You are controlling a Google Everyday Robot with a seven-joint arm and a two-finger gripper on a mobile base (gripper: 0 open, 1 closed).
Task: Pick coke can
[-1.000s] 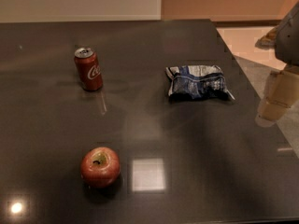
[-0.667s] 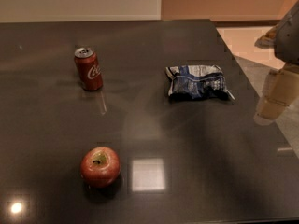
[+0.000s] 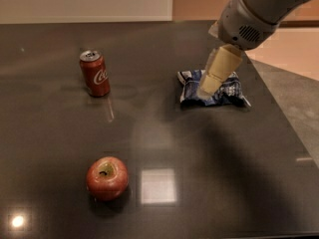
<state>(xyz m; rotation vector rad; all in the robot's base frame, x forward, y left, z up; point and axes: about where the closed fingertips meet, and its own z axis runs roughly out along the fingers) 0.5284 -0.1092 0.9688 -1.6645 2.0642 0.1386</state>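
The coke can (image 3: 94, 73) is red with white script and a silver top. It stands upright on the dark table (image 3: 199, 148) at the back left. My gripper (image 3: 214, 81) hangs from the grey arm at the upper right, over the blue chip bag, well to the right of the can and apart from it.
A crumpled blue chip bag (image 3: 212, 89) lies at the right, under the gripper. A red apple (image 3: 106, 178) sits at the front left. The table's right edge runs diagonally at the far right, with floor beyond.
The arm has swung in from the right edge of the view to above the chip bag. The can, apple and bag have not moved.
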